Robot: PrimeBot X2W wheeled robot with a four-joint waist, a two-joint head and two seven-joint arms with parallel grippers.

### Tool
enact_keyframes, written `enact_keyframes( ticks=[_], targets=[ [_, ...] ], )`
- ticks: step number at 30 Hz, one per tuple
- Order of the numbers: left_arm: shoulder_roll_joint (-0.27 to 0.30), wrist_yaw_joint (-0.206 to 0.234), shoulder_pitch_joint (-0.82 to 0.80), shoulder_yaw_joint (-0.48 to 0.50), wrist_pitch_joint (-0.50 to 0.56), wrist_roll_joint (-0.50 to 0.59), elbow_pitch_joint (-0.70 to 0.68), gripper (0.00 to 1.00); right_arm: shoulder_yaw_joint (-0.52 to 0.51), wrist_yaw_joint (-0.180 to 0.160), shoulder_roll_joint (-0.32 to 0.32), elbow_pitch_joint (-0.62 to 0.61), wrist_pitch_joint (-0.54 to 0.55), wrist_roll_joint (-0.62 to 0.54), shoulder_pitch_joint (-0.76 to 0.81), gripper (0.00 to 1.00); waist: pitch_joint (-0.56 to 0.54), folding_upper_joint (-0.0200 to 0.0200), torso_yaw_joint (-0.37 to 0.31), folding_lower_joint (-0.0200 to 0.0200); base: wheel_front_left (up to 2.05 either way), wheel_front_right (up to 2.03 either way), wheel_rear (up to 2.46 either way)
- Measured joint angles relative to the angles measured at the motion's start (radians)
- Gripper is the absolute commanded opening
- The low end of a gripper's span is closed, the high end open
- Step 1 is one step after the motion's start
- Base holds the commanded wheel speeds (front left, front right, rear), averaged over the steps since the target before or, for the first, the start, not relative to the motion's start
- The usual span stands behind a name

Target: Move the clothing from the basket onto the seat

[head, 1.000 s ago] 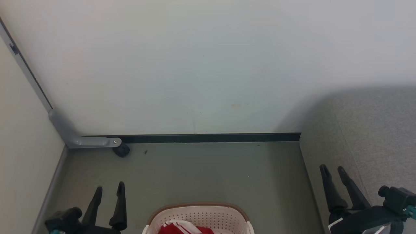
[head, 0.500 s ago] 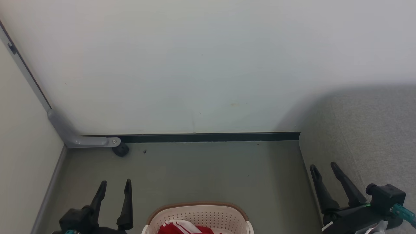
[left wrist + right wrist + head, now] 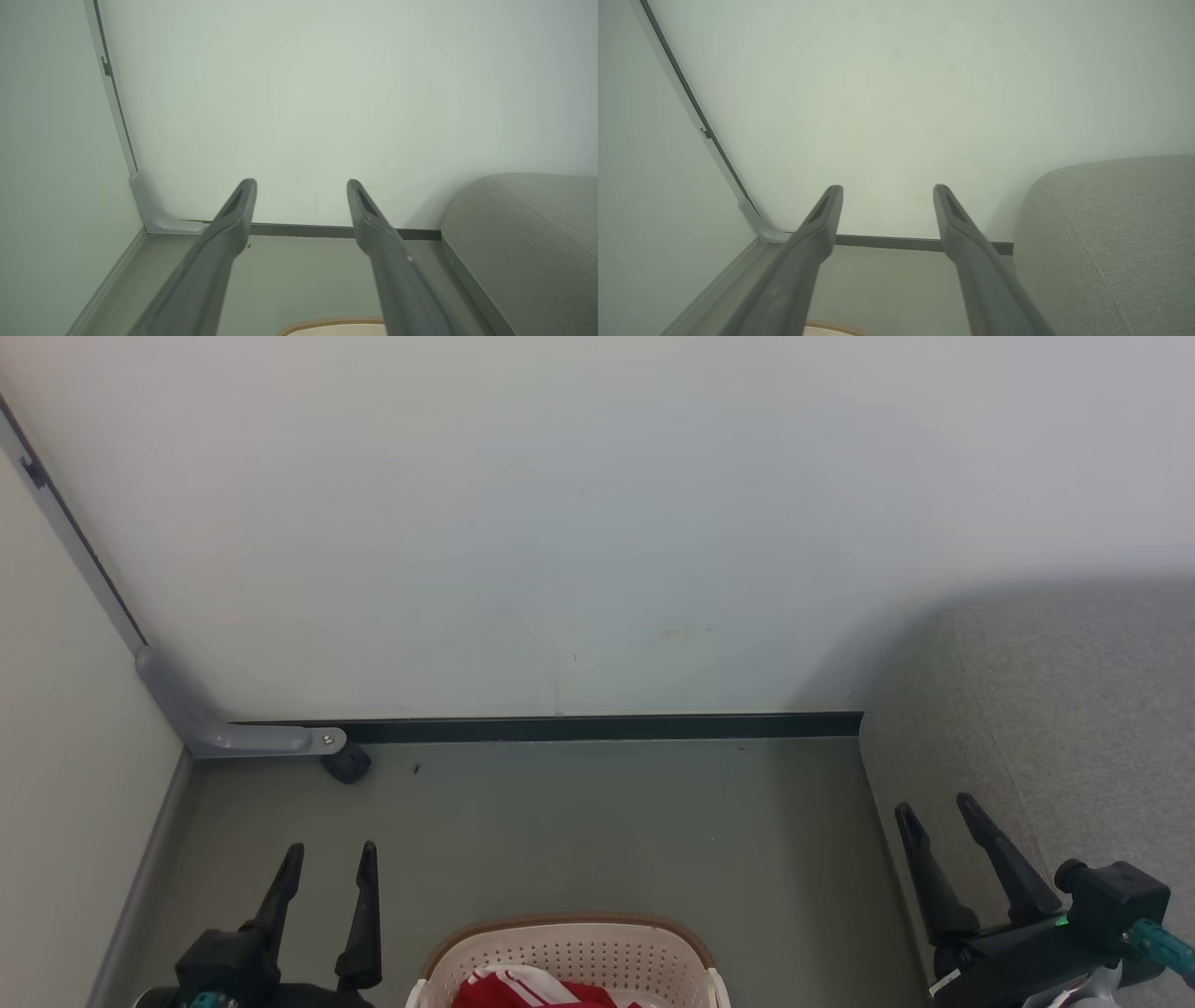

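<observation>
Pale wall [image 3: 597,523], grey floor [image 3: 560,831], red clothing [image 3: 527,995] in basket [image 3: 583,954]

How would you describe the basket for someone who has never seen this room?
Find the big grey seat on the right; the greenish floor lies to its left. At its near edge stands the basket, cream-white and perforated, with a brown rim. It alone holds something bright red, the clothing.

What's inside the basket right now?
The red clothing with white bands lies bunched in the basket. The head view's bottom edge cuts off most of the interior, and the cloth hides whatever is beneath.
</observation>
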Motion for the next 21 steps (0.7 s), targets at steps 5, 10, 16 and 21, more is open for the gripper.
enact_keyframes(
  ticks=[5, 10, 16, 21],
  targets=[
    [-0.002, -0.002, 0.0, 0.005, 0.0, 0.002, 0.001, 1.0, -0.011, 0.001, 0.006, -0.005, 0.0, -0.005, 0.0, 1.0, 0.003, 0.0001, -0.002, 0.0, 0.0, 0.0, 0.0],
    [-0.002, -0.009, 0.0, 0.006, 0.0, 0.005, -0.001, 1.0, -0.022, 0.002, 0.007, -0.021, 0.0, -0.005, 0.001, 1.0, 0.013, 0.0, -0.003, 0.0, 0.0, 0.0, 0.0],
    [-0.012, -0.01, 0.0, 0.006, 0.0, 0.01, -0.001, 1.0, -0.036, 0.006, 0.012, -0.03, 0.0, -0.007, 0.001, 1.0, 0.04, 0.0, -0.01, 0.0, 0.0, 0.0, 0.0],
    [-0.024, -0.019, -0.005, 0.003, 0.0, 0.01, -0.001, 1.0, -0.054, 0.006, 0.013, -0.04, 0.0, -0.014, 0.0, 1.0, 0.069, 0.0, -0.018, 0.0001, 0.0, 0.0, 0.0]
  ],
)
